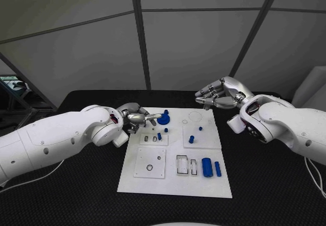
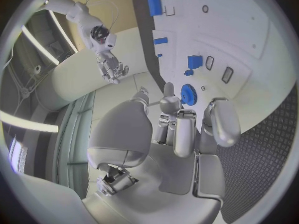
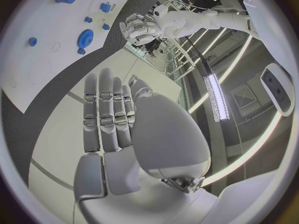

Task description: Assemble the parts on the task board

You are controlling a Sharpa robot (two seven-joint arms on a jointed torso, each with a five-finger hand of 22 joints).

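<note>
The white task board (image 1: 175, 181) lies in the middle of the black table. A blue gear (image 1: 163, 118) sits near its far left corner. My left hand (image 1: 138, 117) hovers at the board's left edge, one fingertip (image 2: 168, 91) reaching right up to the gear (image 2: 189, 93); nothing is gripped. My right hand (image 1: 221, 94) is raised beyond the far right corner, its fingers (image 3: 109, 112) straight, side by side and holding nothing. A thick blue cylinder (image 1: 206, 167) and a thinner blue bar (image 1: 218, 168) lie at the board's near right. A blue peg (image 1: 191, 139) stands mid-board.
Small blue pegs (image 1: 159, 136) stand on the raised plates on the board. Rectangular slots (image 1: 181, 165) and round holes (image 1: 149, 167) mark its near half. The black table (image 1: 272, 188) stretches wide on both sides of the board.
</note>
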